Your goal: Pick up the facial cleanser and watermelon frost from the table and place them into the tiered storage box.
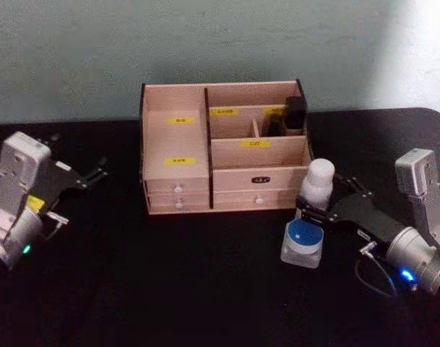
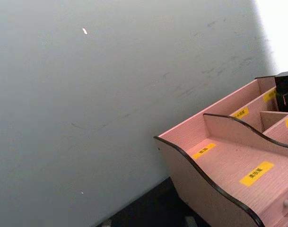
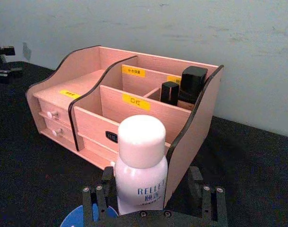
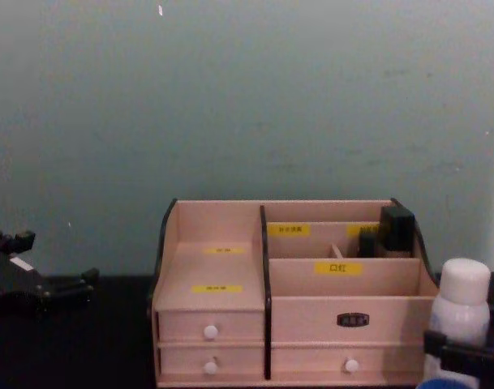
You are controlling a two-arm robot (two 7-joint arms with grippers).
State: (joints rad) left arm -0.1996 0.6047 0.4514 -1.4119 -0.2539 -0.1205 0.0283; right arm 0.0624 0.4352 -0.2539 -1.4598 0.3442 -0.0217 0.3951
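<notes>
**Item 1.** Light wooden tiered storage box (image 1: 178, 189) with dark edges, yellow labels and three small white-knobbed drawers. We found it upright at 12 o'clock on the black tabletop (image 1: 205, 296), backed by a grey-green wall (image 1: 205, 43). Its stepped compartments stood open. The rear right compartment held two black-capped containers (image 3: 191, 82).

**Item 2.** White plastic bottle (image 1: 320, 181) with a rounded white cap, lettered RELLET. We logged it upright on the tabletop at 4 o'clock from the box, just beside the front right corner and outside every compartment. We could not tell whether it touched the box's side panel.

**Item 3.** Squat clear jar (image 1: 303, 243) with a round blue lid. It sat on the tabletop at 7 o'clock from the bottle, just beside it and nearer the robot, also outside the box.

**Item 4.** Right gripper (image 3: 151, 177), black. We noted it low over the tabletop at 4 o'clock from the box, reaching toward the box. Its fingers were spread, with the bottle standing between them. One finger lay close against the bottle, and a gap showed at the other.

**Item 5.** Left gripper (image 1: 82, 195), black, on a white-cased wrist. We placed it at 9 o'clock from the box, well apart from it. Its fingers were spread and pinched nothing.
</notes>
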